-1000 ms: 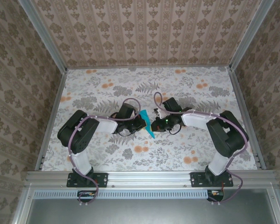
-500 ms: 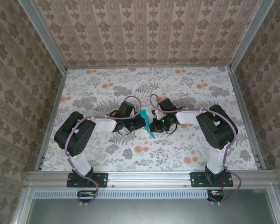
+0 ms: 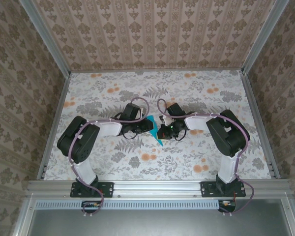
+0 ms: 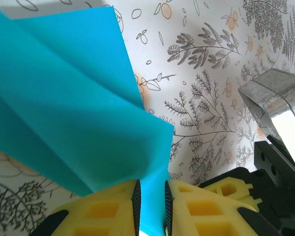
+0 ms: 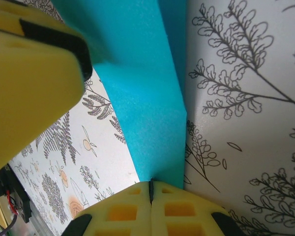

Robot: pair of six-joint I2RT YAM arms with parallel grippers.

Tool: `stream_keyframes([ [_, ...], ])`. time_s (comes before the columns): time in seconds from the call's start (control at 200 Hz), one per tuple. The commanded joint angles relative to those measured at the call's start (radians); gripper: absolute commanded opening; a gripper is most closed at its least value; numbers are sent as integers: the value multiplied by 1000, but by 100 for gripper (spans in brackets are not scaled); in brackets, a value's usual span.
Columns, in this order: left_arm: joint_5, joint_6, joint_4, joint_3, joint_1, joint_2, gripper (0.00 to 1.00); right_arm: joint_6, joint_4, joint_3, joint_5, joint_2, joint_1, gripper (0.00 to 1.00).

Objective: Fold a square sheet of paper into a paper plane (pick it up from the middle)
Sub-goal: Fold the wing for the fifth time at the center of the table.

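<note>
The teal-blue sheet of paper (image 3: 155,132) is folded into a narrow pointed shape and stands on edge at the table's middle, between both grippers. My right gripper (image 3: 162,132) is shut on its lower edge; in the right wrist view the yellow pads (image 5: 150,189) meet on the paper (image 5: 147,98). My left gripper (image 3: 148,126) is at the paper's left side. In the left wrist view its jaws (image 4: 152,201) stand a little apart, with the creased paper (image 4: 73,113) running loosely through the gap. A yellow left finger (image 5: 29,73) shows in the right wrist view.
The floral tabletop (image 3: 196,93) is ringed by an aluminium rail (image 3: 157,186) at the near edge and patterned walls on the other sides. The right arm's wrist (image 4: 278,142) sits close beside my left gripper.
The left jaws have parted from a shut grip on the paper. The right arm moved down with the paper and has held still since.
</note>
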Motion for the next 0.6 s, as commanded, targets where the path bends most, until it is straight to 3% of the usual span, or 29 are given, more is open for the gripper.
stream_keyframes([
  [0.0,26,35,11,32,6,32,23,-22,-64,2,65,53,2,3],
  [0.595,-40,46,-85,34,63,113,20,-64,-152,-11,104,70,2,3],
])
